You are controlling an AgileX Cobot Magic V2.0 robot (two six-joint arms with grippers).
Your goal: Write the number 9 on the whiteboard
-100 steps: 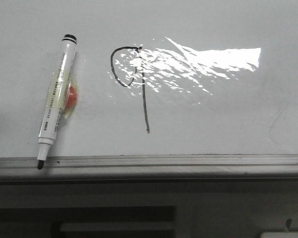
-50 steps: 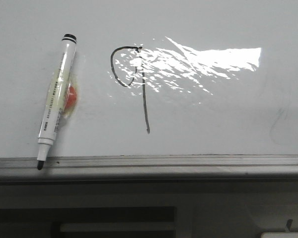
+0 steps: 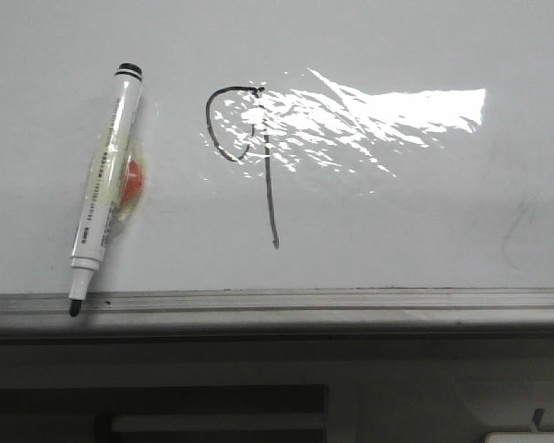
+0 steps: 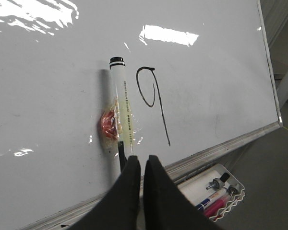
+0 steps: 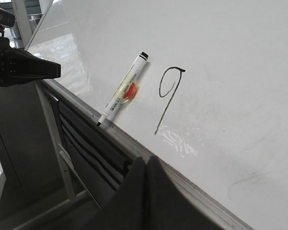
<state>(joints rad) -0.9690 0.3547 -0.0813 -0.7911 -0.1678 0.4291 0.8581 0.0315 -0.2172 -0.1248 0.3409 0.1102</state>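
Whiteboard (image 3: 425, 231) carries my number 9 (image 3: 249, 148), marker (image 3: 103, 189) at its nine o'clock. Left claw (image 4: 141, 163) and right claw (image 5: 145, 165) look pressed together, gripping nothing, I think.

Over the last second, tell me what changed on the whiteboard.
Nothing visibly changed. The number 9 looks the same on the whiteboard, and the marker lies in the same spot, tip on the metal rail, with no gripper holding it.
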